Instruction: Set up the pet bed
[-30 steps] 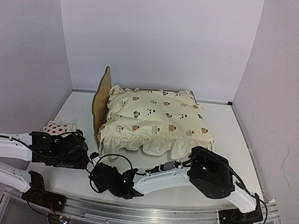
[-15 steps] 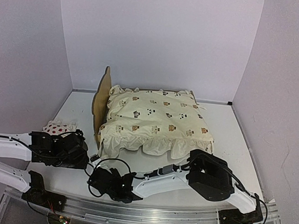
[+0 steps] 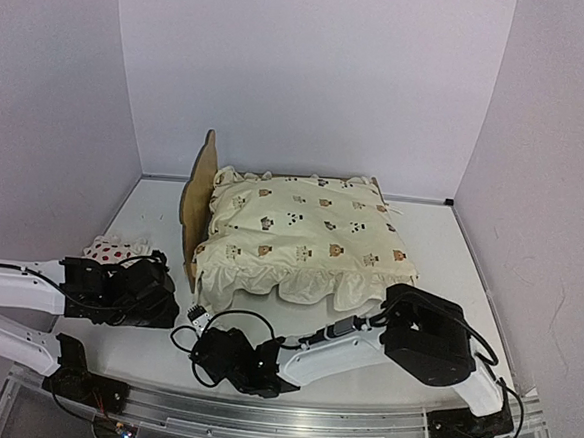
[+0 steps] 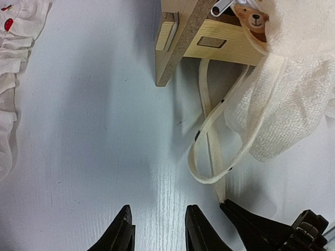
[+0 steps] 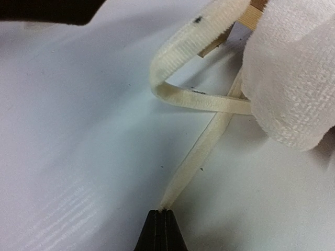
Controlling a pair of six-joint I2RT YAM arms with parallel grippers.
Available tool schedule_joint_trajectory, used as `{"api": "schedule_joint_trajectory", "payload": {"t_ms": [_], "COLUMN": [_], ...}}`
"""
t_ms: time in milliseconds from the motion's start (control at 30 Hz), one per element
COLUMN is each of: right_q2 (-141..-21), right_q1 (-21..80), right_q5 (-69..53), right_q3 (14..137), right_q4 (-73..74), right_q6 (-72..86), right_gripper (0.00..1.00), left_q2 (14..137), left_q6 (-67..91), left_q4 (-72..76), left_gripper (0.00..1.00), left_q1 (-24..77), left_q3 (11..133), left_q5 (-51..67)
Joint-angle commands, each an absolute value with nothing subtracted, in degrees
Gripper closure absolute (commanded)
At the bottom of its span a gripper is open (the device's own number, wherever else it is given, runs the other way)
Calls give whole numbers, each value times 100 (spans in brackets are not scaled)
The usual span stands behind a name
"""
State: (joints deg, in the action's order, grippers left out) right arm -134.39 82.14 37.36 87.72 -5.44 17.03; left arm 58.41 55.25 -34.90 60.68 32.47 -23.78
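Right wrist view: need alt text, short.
The right gripper, jaws shut, pinches the end of a cream tie strap lying on the white table. The strap runs up and right to the cream cushion, where a second strap loops.

The pet bed is a light plywood frame standing on short legs at mid-bench. Its ear-shaped headboard stands upright at the left end. A cream cushion covers base and rails. One corner leg rests flat on the surface.
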Motion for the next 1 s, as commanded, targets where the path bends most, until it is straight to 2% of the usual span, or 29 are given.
{"api": "schedule_joint_trajectory", "payload": {"t_ms": [0, 233, 567, 967], "right_q2": [-12913, -12574, -12411, -12594], "right_q1": [8050, 7908, 7652, 7242], "right_q5": [3404, 3270, 2994, 2063], "right_q3": [8530, 8337, 8498, 8720], "right_q4": [-394, -597, -814, -1361], "right_q6": [1611, 1512, 1192, 1101], "right_gripper": [100, 100, 100, 100], "left_q2": [5963, 6242, 6791, 7122], "left_q6": [5364, 5008, 3956, 3580], "left_q4": [-3235, -2964, -1782, -1136], "left_gripper": [67, 70, 73, 75], "left_q1": [6060, 5745, 4799, 4398], "left_q3": [3413, 3502, 3489, 3422], "left_q5": [-2568, -2626, -1460, -703]}}
